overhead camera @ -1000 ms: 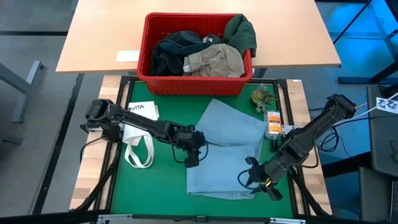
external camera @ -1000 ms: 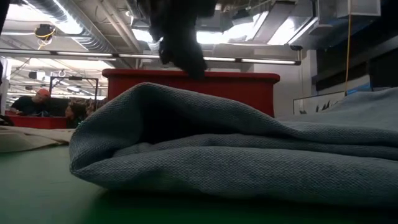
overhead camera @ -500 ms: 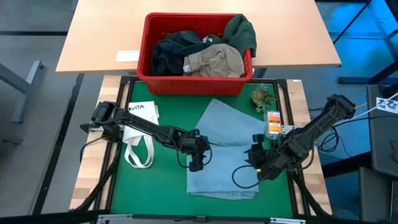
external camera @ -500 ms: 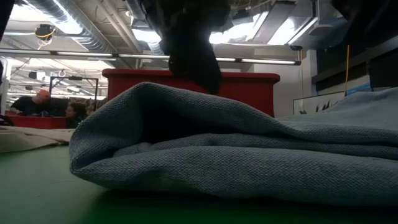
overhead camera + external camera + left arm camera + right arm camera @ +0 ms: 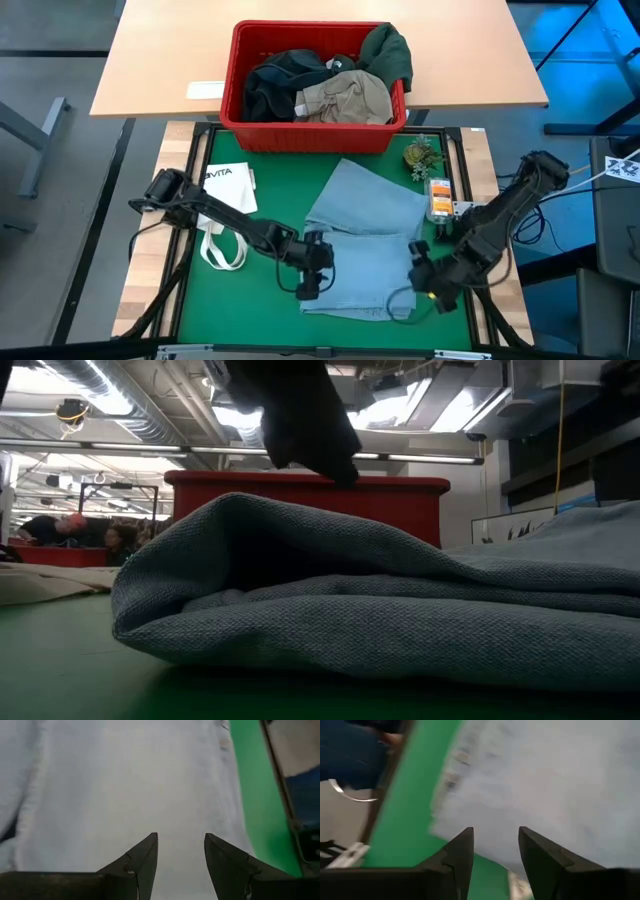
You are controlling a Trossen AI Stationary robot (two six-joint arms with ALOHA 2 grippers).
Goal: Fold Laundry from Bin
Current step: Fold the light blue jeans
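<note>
- The jeans lay folded on the green mat, long axis running from the bin toward the table's near edge.
- Left gripper hung over the jeans' near left corner, fingers parted with nothing between them, only denim under the tips.
- Right gripper sat at the near right corner, where denim met mat, fingers likewise spread and empty.
- So the cloth lay straight below and ahead of both, one arm at each near corner, neither clearly closer.
- My guess: the near edge wanted pinching at both corners for the next fold.
- More laundry waited in the bin, dark pieces and a khaki one.
- A white tote lay left of the jeans; an orange item and a small plant sat right, all off the near edge.
</note>
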